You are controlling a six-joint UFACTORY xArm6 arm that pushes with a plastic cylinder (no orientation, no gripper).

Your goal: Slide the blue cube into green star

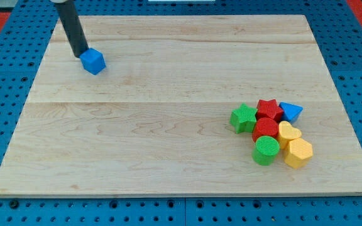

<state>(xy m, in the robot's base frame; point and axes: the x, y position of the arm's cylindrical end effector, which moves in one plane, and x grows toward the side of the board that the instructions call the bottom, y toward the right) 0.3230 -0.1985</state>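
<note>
The blue cube [93, 61] sits near the view's top left on the wooden board [168, 125]. My tip [79, 56] rests on the board right against the cube's left side, touching or nearly touching it. The rod rises from there toward the view's top left. The green star [243, 118] lies far off at the view's lower right, on the left edge of a cluster of blocks.
The cluster beside the green star holds a red star [269, 109], a blue triangle [290, 112], a red block [265, 129], a green cylinder [266, 150], a yellow heart [288, 133] and a yellow hexagon [298, 152]. Blue pegboard surrounds the board.
</note>
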